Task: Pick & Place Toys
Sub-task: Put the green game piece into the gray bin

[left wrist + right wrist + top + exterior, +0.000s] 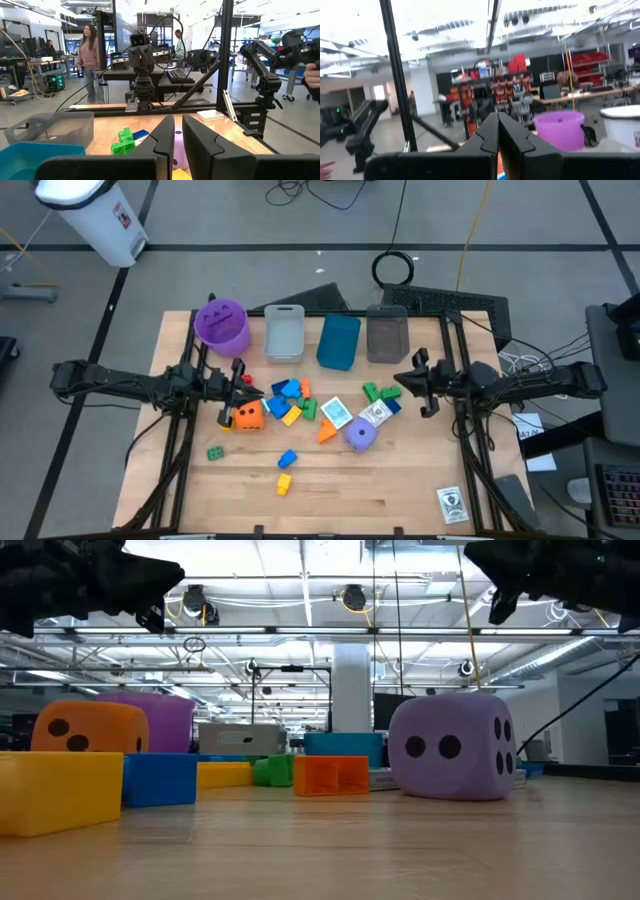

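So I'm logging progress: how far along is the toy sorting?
Nothing looks done: the grey bin, blue bin and clear bin show no toys. Nothing is in hand: the left gripper is slightly open and the right gripper shut, both empty. Left: the orange die, purple die and scattered bricks.

The bench (400, 490) is pale wood with a smooth, slightly satiny finish and visible grain. The bricks (290, 402) look like hard glossy plastic, while the purple die (453, 745) and orange die (88, 727) have a softer matt surface, foam-like maybe. Cup (222, 326) and bins (285, 333) read as smooth plastic, one bin (50, 127) translucent grey, and the fingers (200, 145) are matt black plastic.
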### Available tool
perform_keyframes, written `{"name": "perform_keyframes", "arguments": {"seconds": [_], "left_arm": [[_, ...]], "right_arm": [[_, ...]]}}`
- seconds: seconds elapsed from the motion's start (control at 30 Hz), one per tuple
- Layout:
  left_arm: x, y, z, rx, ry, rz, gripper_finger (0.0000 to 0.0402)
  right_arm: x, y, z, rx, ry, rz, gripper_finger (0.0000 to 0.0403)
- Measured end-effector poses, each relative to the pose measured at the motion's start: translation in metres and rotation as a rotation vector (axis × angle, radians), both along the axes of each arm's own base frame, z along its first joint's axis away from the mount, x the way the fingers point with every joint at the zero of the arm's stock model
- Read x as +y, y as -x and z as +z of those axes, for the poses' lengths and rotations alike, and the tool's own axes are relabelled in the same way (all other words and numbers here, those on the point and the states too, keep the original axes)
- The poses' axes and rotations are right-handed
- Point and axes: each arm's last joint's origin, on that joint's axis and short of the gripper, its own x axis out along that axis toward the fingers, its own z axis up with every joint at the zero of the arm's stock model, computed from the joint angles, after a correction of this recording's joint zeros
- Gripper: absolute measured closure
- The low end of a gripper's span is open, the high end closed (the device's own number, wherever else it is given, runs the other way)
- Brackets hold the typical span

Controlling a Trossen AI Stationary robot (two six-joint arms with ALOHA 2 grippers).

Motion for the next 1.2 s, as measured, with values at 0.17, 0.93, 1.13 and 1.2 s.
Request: {"name": "perform_keyframes", "arguments": {"seconds": [0.17,0.93,1.13,1.2], "left_arm": [[0.000,0.000,0.000,0.000,0.000,0.000,0.0355],[0.002,0.009,0.028,-0.317,-0.073,0.074,0.0355],[0.005,0.008,0.028,-0.311,-0.032,0.172,0.0355],[0.005,0.008,0.028,-0.309,-0.017,0.166,0.0355]], "right_arm": [[-0.001,0.000,0.004,-0.019,-0.018,-0.045,0.0403],[-0.019,-0.044,0.015,0.195,0.206,-0.322,0.0403],[-0.031,-0.065,0.015,0.538,0.191,-0.326,0.0403],[-0.033,-0.069,0.015,0.641,0.192,-0.320,0.0403]]}}
